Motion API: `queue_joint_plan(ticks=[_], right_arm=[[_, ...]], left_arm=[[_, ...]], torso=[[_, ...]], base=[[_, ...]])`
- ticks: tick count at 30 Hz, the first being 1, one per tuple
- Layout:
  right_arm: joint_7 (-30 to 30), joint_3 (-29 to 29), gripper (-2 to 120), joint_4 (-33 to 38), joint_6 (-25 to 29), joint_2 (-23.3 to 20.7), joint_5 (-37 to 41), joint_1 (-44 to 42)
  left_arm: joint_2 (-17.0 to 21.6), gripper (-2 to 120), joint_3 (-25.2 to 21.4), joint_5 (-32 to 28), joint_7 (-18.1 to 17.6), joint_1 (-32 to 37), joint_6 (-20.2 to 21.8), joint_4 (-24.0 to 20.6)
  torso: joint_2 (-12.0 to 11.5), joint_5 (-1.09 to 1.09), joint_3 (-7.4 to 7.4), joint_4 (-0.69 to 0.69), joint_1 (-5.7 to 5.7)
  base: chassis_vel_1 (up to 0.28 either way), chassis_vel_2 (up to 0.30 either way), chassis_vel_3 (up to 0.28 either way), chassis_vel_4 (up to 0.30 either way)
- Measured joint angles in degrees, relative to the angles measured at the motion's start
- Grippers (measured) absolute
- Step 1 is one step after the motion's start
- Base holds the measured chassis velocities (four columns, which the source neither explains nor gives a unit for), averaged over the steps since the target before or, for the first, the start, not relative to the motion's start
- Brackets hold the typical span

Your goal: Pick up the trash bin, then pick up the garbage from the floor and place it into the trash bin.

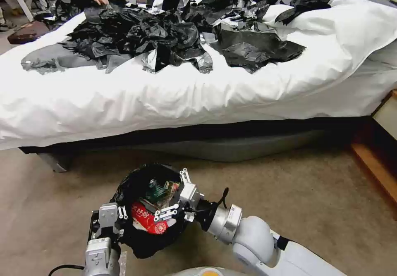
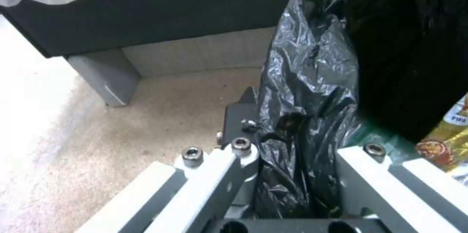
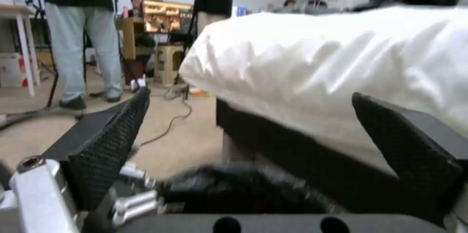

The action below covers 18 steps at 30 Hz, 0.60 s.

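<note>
The trash bin (image 1: 140, 243), lined with a black bag, is held off the carpet at the lower left of the head view. My left gripper (image 1: 111, 220) is shut on its rim. The left wrist view shows that gripper (image 2: 292, 167) pinching the black liner (image 2: 312, 79). Inside the bin lies garbage: a red wrapper (image 1: 147, 221), a green-labelled bottle (image 1: 159, 188) and a yellow wrapper (image 2: 444, 145). My right gripper (image 1: 171, 195) hovers over the bin's mouth, open with nothing between its fingers. In the right wrist view its black pads (image 3: 112, 145) stand wide apart above the blurred black bag (image 3: 244, 189).
A bed with a white duvet (image 1: 186, 98) spans the view ahead, strewn with large black plastic sheets (image 1: 165, 36). Its grey leg (image 1: 58, 160) stands at the left. A wooden nightstand (image 1: 380, 160) is at the right. Bare carpet (image 1: 289, 197) lies between me and the bed.
</note>
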Motion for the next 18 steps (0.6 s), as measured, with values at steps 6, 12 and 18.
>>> queue_joint_plan(ticks=[6, 12, 18], right_arm=[[1.9, 3.7, 100, 5.8, -0.7, -1.0, 1.8, 0.8], [8.5, 10.1, 100, 14.5, -2.5, -1.4, 2.0, -2.7], [15.7, 20.9, 100, 18.5, -3.4, 1.9, -5.2, -17.4]], left_arm=[[0.0, 3, 0.0, 0.1, 0.0, 0.1, 0.0, 0.1], [0.0, 3, -0.1, 0.3, 0.0, 0.1, 0.0, 0.7], [0.1, 3, -0.1, 0.1, 0.0, -0.4, -0.1, 0.9]], torso=[[0.0, 0.0, 0.0, 0.01, 0.0], [0.0, 0.0, 0.0, 0.01, 0.0], [0.0, 0.01, 0.0, -0.02, 0.0]], base=[[0.0, 0.0, 0.0, 0.0], [0.0, 0.0, 0.0, 0.0], [0.0, 0.0, 0.0, 0.0]])
